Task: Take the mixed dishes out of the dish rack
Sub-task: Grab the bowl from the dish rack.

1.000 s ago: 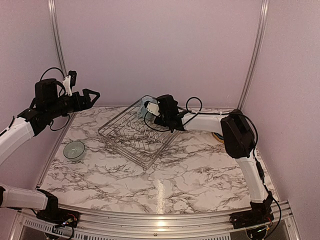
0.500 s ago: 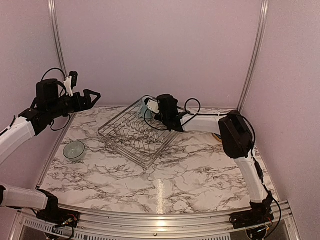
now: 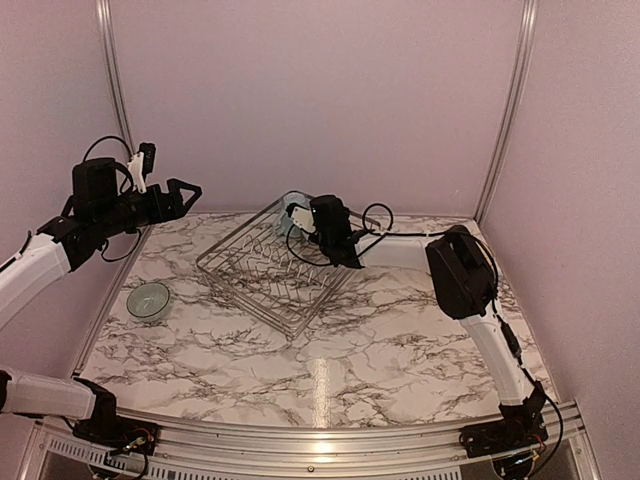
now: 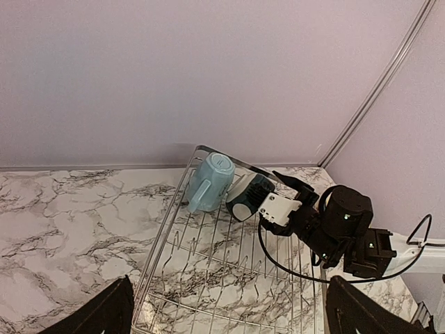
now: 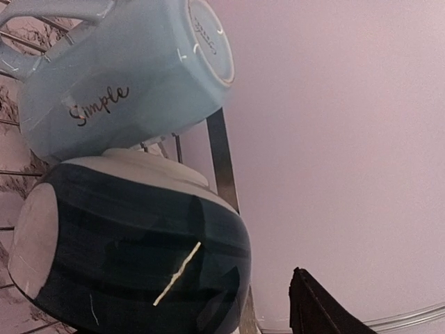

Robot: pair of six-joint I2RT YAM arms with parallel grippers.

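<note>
The dish rack (image 3: 262,272) is a silver wire basket at the back middle of the marble table. In its far corner lean a pale blue mug (image 4: 212,179) and a dark teal and white bowl (image 4: 247,199). My right gripper (image 3: 306,218) reaches into that corner at the bowl. In the right wrist view the bowl (image 5: 132,257) fills the lower left, with the mug (image 5: 118,76) above it. One black finger (image 5: 320,309) stands right of the bowl with a gap; the other is hidden. My left gripper (image 3: 186,190) hangs open and empty above the table's back left.
A pale grey-green bowl (image 3: 150,300) sits on the table at the left, apart from the rack. The back wall stands close behind the rack's far corner. The right arm's elbow (image 3: 458,270) stretches over the table's right side.
My right gripper has pushed a little farther left into the rack's far corner, and its jaws have narrowed. The left arm has stayed still.
</note>
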